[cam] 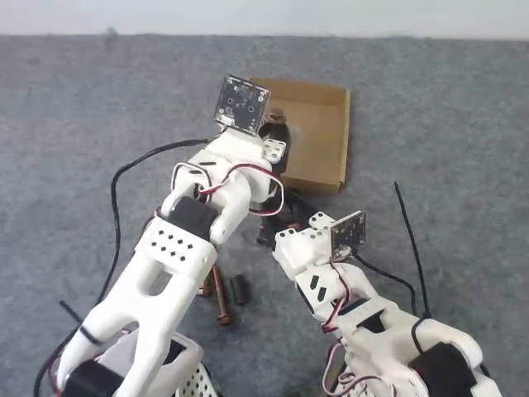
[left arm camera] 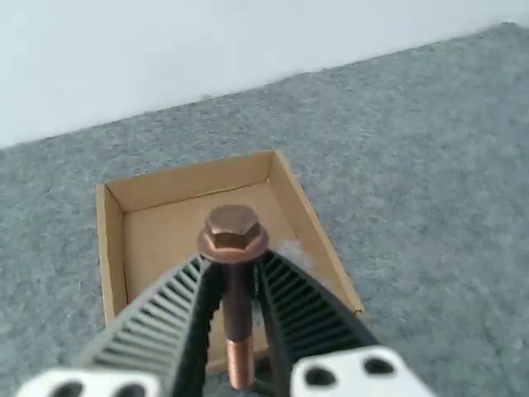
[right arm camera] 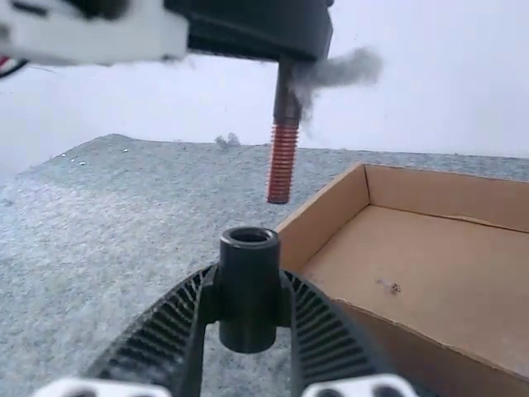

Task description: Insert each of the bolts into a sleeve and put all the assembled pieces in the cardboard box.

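I see my left claw [left arm camera: 234, 265] clamped on the bolt [left arm camera: 233, 233], its long axis vertical with hex head up and threads pointing down just above the upright sleeve [right arm camera: 248, 256], which my right claw [right arm camera: 248, 298] grips beside the cardboard box [right arm camera: 324, 222].

1. Bright, even, diffuse light in all views; no hard glare.
2. Weak soft shadows on bench [cam: 463, 124] under left arm [cam: 178, 256].
3. In wrist views, wall [right arm camera: 430, 74] nearly washed-out white.
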`<state>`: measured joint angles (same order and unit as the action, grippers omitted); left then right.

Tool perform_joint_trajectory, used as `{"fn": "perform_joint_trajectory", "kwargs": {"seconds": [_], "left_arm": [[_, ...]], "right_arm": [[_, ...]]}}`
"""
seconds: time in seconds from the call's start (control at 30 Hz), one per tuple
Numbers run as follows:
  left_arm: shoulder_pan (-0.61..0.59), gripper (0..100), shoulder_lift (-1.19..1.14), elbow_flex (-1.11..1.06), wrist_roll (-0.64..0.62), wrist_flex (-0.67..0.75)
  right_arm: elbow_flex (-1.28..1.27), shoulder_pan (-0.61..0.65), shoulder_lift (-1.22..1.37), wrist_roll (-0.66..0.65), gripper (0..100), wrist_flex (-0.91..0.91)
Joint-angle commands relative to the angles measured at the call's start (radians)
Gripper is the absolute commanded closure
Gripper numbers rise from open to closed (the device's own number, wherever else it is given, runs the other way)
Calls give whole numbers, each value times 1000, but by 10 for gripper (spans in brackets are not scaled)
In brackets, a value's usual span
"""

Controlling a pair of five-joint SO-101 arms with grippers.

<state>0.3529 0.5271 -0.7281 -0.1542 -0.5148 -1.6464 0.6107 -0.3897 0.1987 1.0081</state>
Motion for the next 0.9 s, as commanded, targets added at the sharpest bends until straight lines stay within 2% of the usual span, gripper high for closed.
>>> {"fn": "perform_joint_trajectory", "kwargs": {"seconds": [0.0,0.4,0.77,0.87], "left_arm": [[11,989,34,56,-12,-3],[35,989,172,39,-14,-92],[60,989,258,-104,-14,-51],[60,989,255,-124,-14,-2]], "right_arm": [[-18,-16,-42,-20,992,-5],[-18,-18,-42,-20,992,-8],[-18,-18,-42,-20,992,-8],[-18,-18,-42,-20,992,-10]]}}
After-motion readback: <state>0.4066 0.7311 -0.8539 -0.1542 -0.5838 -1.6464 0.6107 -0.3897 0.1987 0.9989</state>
